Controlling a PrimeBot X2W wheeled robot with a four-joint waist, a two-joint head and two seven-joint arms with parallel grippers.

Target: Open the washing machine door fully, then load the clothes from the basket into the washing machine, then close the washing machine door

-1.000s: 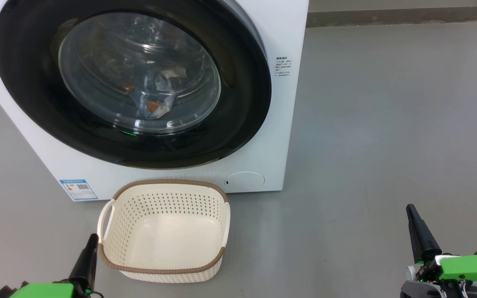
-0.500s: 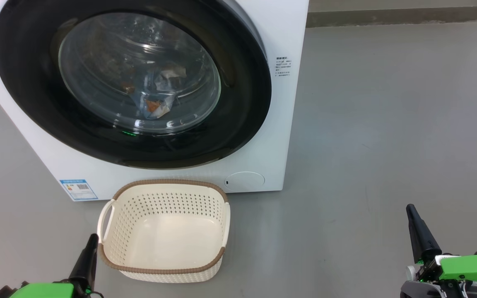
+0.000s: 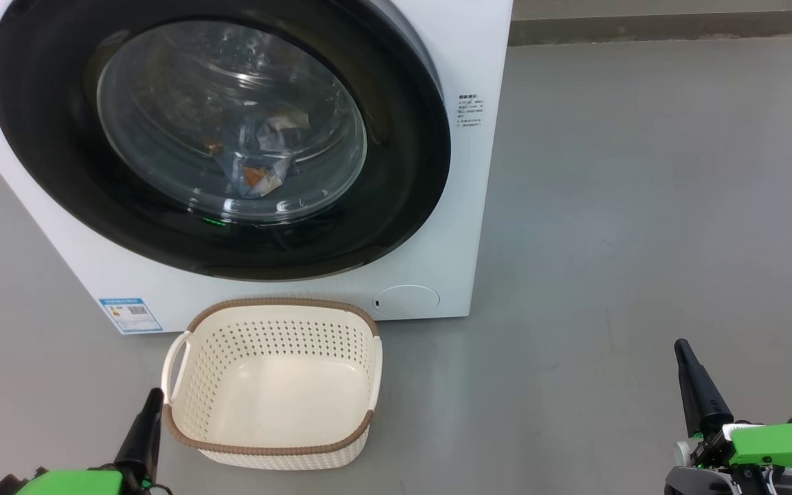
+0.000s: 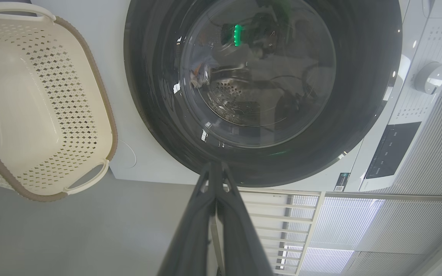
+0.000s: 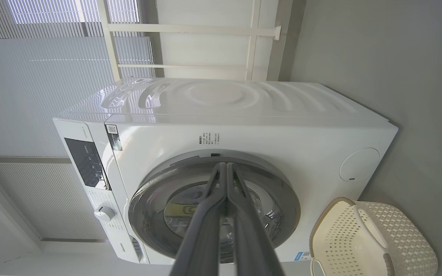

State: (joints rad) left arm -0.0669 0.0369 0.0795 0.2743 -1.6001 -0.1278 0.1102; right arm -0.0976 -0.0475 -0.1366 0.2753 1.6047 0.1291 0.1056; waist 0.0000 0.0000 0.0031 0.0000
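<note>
- My left hand (image 3: 155, 394) sits at the lower left of the head view, its two dark fingers pressed together into a single point and pinching nothing. The tip is just beside the near left corner of the basket, and I cannot tell whether it touches.
- In the left wrist view, the same hand (image 4: 215, 165) points at the lower rim of the round door.
- A blue label sticker (image 3: 130, 314) is low on the left of the machine's front.
- The basket (image 3: 279, 302) stands upright on the floor (image 3: 643, 206), close in front of the washing machine (image 3: 482, 206), with its smooth pale bottom in full view.
- The washing machine door (image 3: 406, 137) lies flat against the front, its glossy black ring around the domed glass.
- The clothes (image 3: 258, 172) show behind that glass, low in the drum, as pale blue fabric with orange-brown patches.
- A round flap (image 3: 406, 300) is at the machine's lower right corner, just past the basket's far right corner.
- My right hand (image 3: 680, 345) is at the lower right, well apart from the machine and basket, fingers pressed together and carrying nothing.
- In the right wrist view, its joined fingers (image 5: 226, 165) point at the top of the door.
</note>
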